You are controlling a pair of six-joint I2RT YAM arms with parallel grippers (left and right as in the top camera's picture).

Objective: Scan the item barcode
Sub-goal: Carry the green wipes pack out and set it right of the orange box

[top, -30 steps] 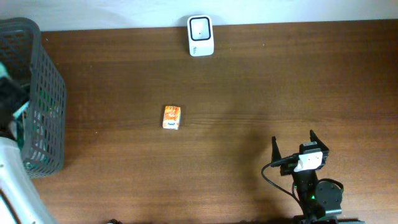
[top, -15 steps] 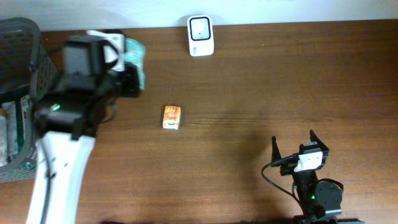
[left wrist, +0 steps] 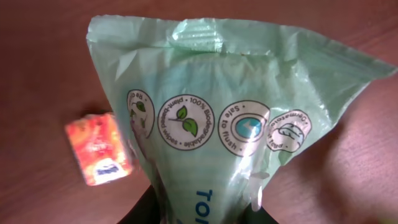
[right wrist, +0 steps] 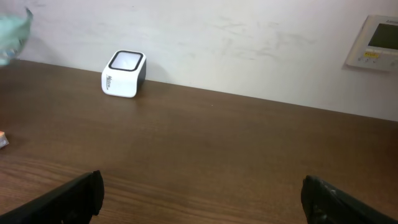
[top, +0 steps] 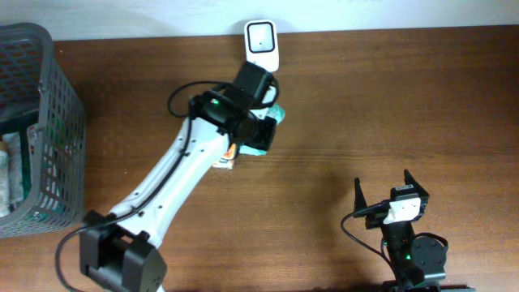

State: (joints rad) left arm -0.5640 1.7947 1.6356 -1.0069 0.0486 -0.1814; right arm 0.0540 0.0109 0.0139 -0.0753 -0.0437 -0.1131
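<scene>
At the far left of the tabletop [top: 365,105] stands the gray basket [top: 69,122]. My left fingers [top: 258,136] pinch one end of the green pouch [left wrist: 211,124], which juts out beyond them above the tabletop, just beside the small orange box [left wrist: 98,149] and near the white scanner [top: 262,46]. My right fingers [top: 383,182] are spread wide, well apart from the pouch.

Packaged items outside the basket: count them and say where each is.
2. The green packet is clamped in the left gripper, near the scanner; the small orange box lies on the table beside it. Others may be hidden in the basket.
</scene>
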